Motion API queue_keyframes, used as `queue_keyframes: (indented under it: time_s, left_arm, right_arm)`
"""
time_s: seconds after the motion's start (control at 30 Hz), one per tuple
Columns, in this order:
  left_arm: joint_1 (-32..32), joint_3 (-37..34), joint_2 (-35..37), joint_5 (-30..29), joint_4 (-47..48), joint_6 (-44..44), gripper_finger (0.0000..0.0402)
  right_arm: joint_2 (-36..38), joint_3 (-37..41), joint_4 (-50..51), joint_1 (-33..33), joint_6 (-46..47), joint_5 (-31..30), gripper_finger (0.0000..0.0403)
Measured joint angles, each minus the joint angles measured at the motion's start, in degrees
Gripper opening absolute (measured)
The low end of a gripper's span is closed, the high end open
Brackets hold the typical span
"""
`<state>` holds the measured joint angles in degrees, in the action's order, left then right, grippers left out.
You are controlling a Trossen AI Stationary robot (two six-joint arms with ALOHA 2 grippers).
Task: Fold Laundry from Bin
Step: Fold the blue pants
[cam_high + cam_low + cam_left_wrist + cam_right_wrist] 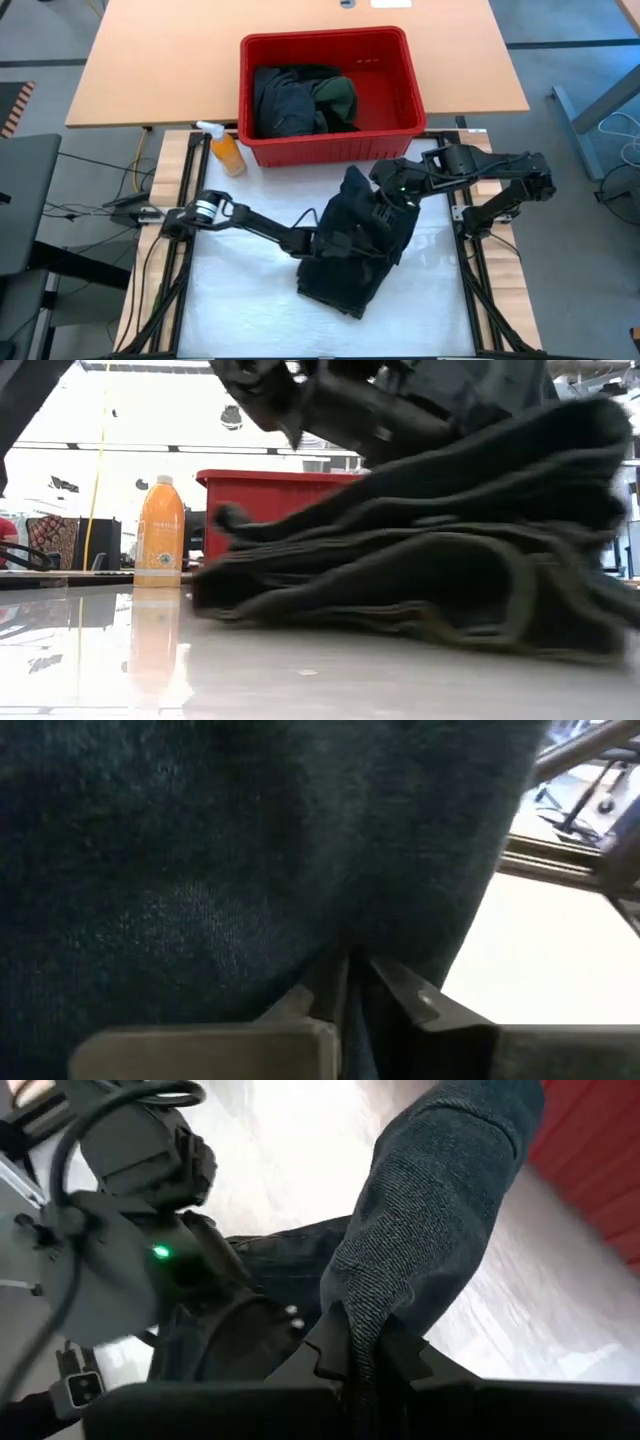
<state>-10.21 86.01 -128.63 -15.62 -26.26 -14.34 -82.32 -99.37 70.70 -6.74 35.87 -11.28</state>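
Note:
A dark charcoal garment (345,255) of the laundry lies bunched in several layers on the white table top, also seen in the low view (430,570). My left gripper (335,242) reaches in from the table's left and is shut on the garment's left side. My right gripper (378,195) comes from the right and is shut on the garment's far part (355,182), which is raised. More dark laundry (300,100) lies inside the red bin (325,38) beyond the garment. My left gripper pinches dark cloth (345,945) of the garment between its two fingers, coming nearly level from the table's left. One layer or several, I cannot tell. The cloth fills the wrist view and the garment's lower layers rest on the table. My right gripper pinches a bunched fold of the garment's far part (365,1315) between its two fingers, slanting down from the right. That part is held above the table. The rest of the garment trails down onto the table.
An orange spray bottle (225,150) stands at the bin's near left corner, also seen in the low view (160,530). The red bin sits at the far side on a wooden table. Bare white table top lies near and left of the garment.

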Motion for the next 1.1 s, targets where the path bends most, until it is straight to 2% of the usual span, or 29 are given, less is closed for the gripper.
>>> queue_keyframes:
  time_s: [0.17, 0.33, 0.47, 0.57, 0.67, 0.83, 0.97, 1.1]
  left_arm:
    - [2.18, 6.81, -5.51, 1.37, 1.39, -3.51, 0.0002]
    - [4.87, 9.65, -6.35, 10.91, 6.17, -5.87, 0.0000]
    - [4.84, 7.80, -3.30, 22.07, 9.96, -0.91, 0.0000]
    - [2.26, 4.98, 4.27, 25.70, 14.57, 4.19, 0.0000]
    - [-0.69, -0.47, 14.80, 23.59, 17.86, 8.54, 0.0000]
    - [-3.78, -17.90, 32.53, 12.50, 17.56, 11.12, 0.0000]
    - [-4.04, -29.87, 45.60, 6.44, 8.42, 4.86, 0.0000]
    - [-3.77, -37.03, 50.07, 5.67, 5.88, -0.97, 0.0000]
  right_arm:
    - [0.00, -0.11, 0.46, -0.59, 1.05, 0.75, 0.0036]
    - [-0.58, -0.11, 1.93, -2.26, 1.62, 0.61, 0.0036]
    - [-0.65, -0.33, 6.40, -3.82, -0.17, -0.40, 0.0036]
    - [-0.66, -0.31, 9.64, -5.30, -1.45, -2.43, 0.0036]
    - [-0.68, -0.24, 9.76, -6.98, -3.32, -4.62, 0.0036]
    - [-1.75, -0.20, 6.96, -10.25, -4.73, -7.11, 0.0036]
    - [-6.48, -0.20, 1.71, -13.96, -6.66, -7.69, 0.0036]
    - [-14.24, -0.14, -0.71, -17.29, -9.81, -9.06, 0.0036]
